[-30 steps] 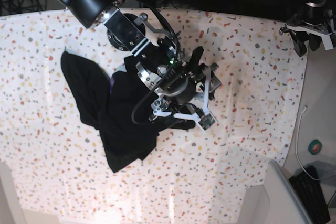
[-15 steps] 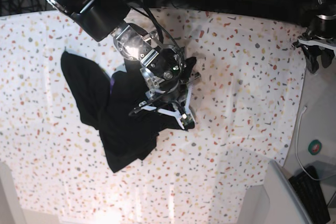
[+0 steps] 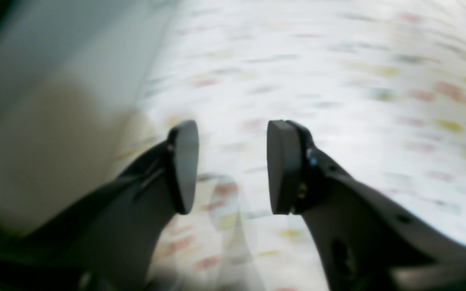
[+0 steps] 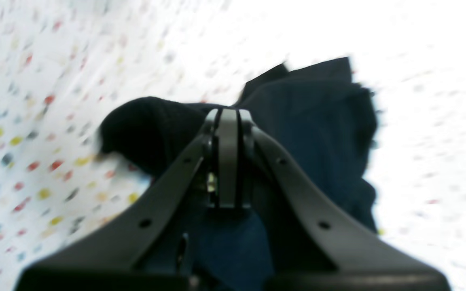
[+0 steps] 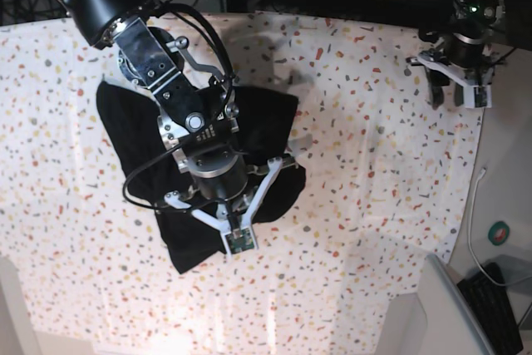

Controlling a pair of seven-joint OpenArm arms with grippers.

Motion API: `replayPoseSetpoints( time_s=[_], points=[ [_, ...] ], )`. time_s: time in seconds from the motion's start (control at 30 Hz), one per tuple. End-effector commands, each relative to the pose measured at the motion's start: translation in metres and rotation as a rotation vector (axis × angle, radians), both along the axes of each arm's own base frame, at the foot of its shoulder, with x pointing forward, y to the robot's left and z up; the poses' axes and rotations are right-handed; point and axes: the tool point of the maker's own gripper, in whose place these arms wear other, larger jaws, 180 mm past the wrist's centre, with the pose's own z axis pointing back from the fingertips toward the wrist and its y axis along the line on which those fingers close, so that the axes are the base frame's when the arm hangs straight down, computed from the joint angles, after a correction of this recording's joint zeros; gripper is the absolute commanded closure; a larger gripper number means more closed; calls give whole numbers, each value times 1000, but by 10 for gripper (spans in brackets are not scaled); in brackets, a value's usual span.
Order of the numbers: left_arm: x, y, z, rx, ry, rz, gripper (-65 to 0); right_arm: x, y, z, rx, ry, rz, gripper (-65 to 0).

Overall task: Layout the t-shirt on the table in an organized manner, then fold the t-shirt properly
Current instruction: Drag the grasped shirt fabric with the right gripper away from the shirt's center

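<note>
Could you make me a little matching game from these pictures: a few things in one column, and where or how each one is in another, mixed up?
Things:
1. left pincer
2. right pincer
3. t-shirt
4. table

States:
A. bunched in a dark heap, not laid flat
B. open, holding nothing, near the table's far edge
C. covered with a white cloth with coloured flecks
D. closed, right over the dark fabric

Pairs: 1-B, 2-D, 3-A, 4-C. Whether the closed pincer is pinching any cloth is too blurred to tell.
</note>
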Motion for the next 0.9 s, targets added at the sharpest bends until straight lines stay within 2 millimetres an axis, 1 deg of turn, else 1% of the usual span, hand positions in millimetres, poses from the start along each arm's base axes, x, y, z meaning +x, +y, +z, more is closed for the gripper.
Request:
replayPoseSetpoints(
  time_s=[0.0, 0.1, 0.13, 0.17, 0.23, 0.3, 0.33, 0.43, 0.57, 0.6, 0.7, 0.73, 0.8, 0.87],
  points=[
    [11, -5, 11, 15, -51, -26, -194, 10, -4, 18, 2, -54, -2, 0],
    [24, -33, 11, -11, -85, -96, -48, 9, -18, 23, -29, -45, -8, 0],
    [29, -44, 12, -24, -97, -121, -15, 8, -21, 24, -34, -47, -8, 0],
    [35, -57, 11, -38, -100, -152, 0, 7, -26, 26, -42, -49, -9, 0],
    [42, -79, 10, -63, -104, -207, 0, -2, -37, 27, -60, -49, -7, 0],
    [47, -88, 10, -76, -112, -222, 0, -10, -49, 34, -74, -64, -1, 0],
    [49, -88, 10, -76, -114, -222, 0, -14, -57, 36, -84, -68, -4, 0],
    [54, -86, 11, -72, -119, -219, 0, -19, -96, 38, -98, -66, -87, 0],
    [54, -82, 6, -69, -107, -215, 0, -17, -145, 37, -138, -60, -201, 0],
    [58, -82, 8, -68, -113, -215, 0, -17, -157, 36, -154, -58, -224, 0],
    [58, -80, 2, -70, -102, -207, 0, -13, -189, 43, -198, -78, -280, 0],
    [58, -77, 1, -68, -99, -201, 0, -12, -199, 46, -213, -84, -299, 0],
    [57, -63, 0, -56, -97, -164, 0, -9, -219, 55, -236, -106, -337, 0],
    [56, -48, 4, -41, -106, -126, 0, -3, -240, 70, -266, -147, -372, 0]
  ],
)
